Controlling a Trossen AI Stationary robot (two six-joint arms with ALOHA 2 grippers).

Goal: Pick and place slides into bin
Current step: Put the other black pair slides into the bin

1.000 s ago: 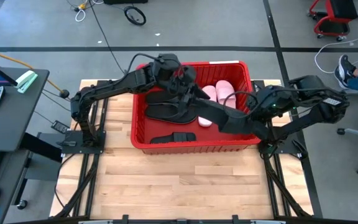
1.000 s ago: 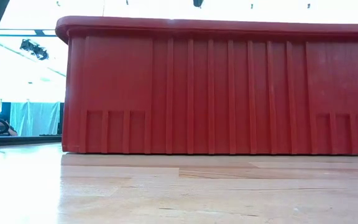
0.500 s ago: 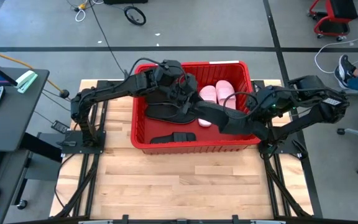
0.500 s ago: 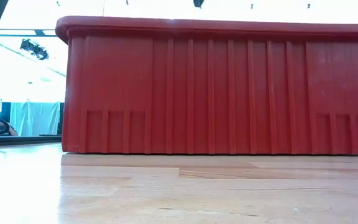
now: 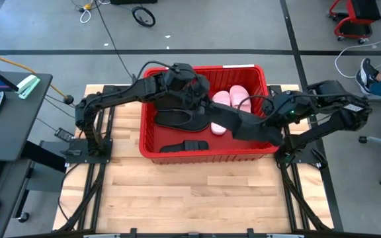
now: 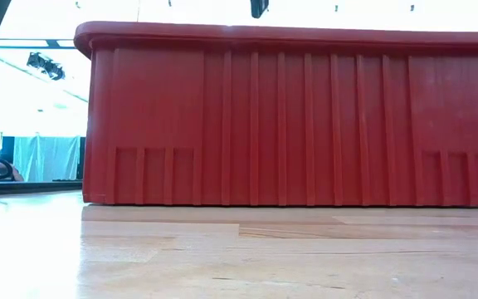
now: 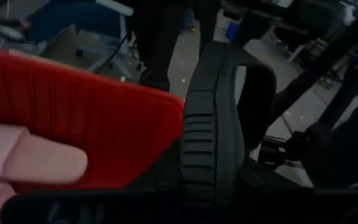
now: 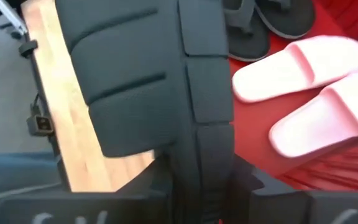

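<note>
The bin [image 5: 152, 145] is bright red with ribbed walls; inside lie two pale pink slides [image 5: 235, 99] and black flip-flops [image 5: 174, 119]. The tabletop [image 5: 190, 192] is pale wood.

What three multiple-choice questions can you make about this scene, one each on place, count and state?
1. The left gripper and right gripper are: A over the bin; B over bare wood; C beyond the table's edge.
2. Pink sandals in the bin: A one; B two; C four.
3. The bin is: A tipped over; B upside down; C upright.
Answers: 1 A, both arms reach in above the red bin. 2 B, two pink sandals lie side by side. 3 C, its open top faces up.
</note>
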